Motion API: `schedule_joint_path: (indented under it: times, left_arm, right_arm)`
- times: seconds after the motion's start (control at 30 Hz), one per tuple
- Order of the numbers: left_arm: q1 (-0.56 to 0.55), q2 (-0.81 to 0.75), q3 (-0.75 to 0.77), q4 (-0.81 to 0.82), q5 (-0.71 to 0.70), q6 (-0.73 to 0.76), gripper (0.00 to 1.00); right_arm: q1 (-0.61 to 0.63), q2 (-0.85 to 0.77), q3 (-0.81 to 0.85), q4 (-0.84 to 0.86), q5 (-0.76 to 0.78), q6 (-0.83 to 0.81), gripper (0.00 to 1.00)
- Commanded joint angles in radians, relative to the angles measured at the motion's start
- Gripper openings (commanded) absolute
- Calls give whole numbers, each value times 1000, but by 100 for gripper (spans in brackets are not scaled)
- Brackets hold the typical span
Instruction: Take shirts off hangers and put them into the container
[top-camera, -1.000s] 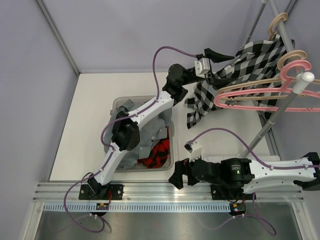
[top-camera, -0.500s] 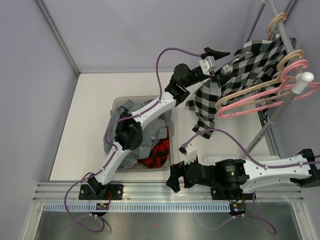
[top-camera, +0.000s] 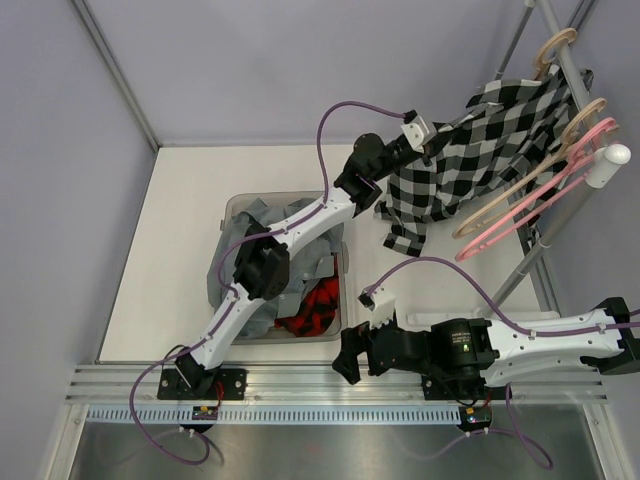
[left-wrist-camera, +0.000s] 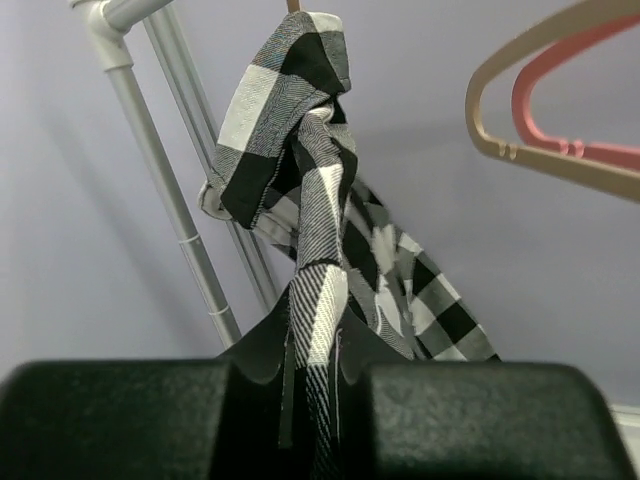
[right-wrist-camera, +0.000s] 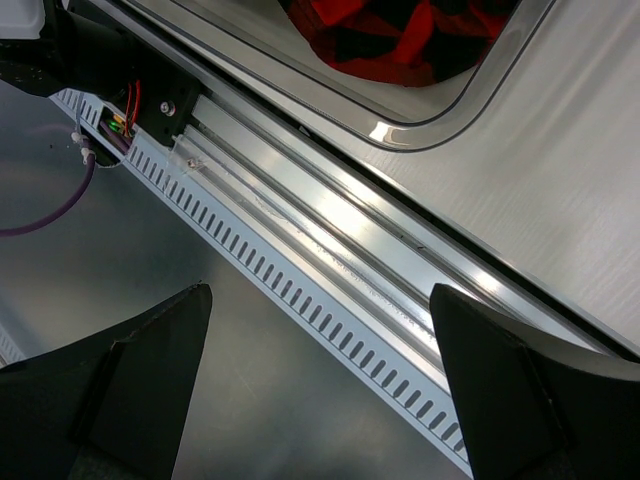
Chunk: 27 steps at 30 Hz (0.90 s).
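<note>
Nearest the arm bases, the right tool is seen with its fingers spread wide and nothing between them. It hangs over the metal rail at the desk's near edge, just beside the near corner of the container.

In the container two shirts are already lodged. The red-and-black plaid shirt is bunched at the near end, and the grey shirt is heaped over the rest. These two garments can be counted as done.

Farther back, the left arm is stretched over the container toward the rack. The left tool is pressed onto a narrow fold of the black-and-white checked shirt, which runs up taut from between the fingers. This shirt has not been freed. Its upper part is draped at the top of the rack, by the far tan hanger, though how it is caught there cannot be made out.

Just beside it, the other tan hanger and the pink hanger are left bare.

The task is judged about two thirds complete. What remains is for the last shirt to be pulled clear and dropped into the container.
</note>
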<state>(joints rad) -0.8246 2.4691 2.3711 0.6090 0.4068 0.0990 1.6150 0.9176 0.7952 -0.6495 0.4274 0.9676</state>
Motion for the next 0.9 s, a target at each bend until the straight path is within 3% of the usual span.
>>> schedule_joint_path:
  times: [0.0,0.23,0.37,0.53,0.87]
  left_arm:
    - [-2,-55,2,109,-62,-37,0]
    - [2,-85,24,71,50,-151,0]
    - [1,-153,-35,142,138,-260,0]
    - [2,-266,-164,291,170,-346,0]
    - [25,-355,-202,402,165,-481,0]
  right_arm:
    - [10,0,35,-1,50,5,99]
    - [11,-5,27,-1,51,10,100]
    - [11,9,30,-9,50,11,99]
    - [22,15,39,-18,56,17,99]
    - [51,9,64,-48,86,25,99]
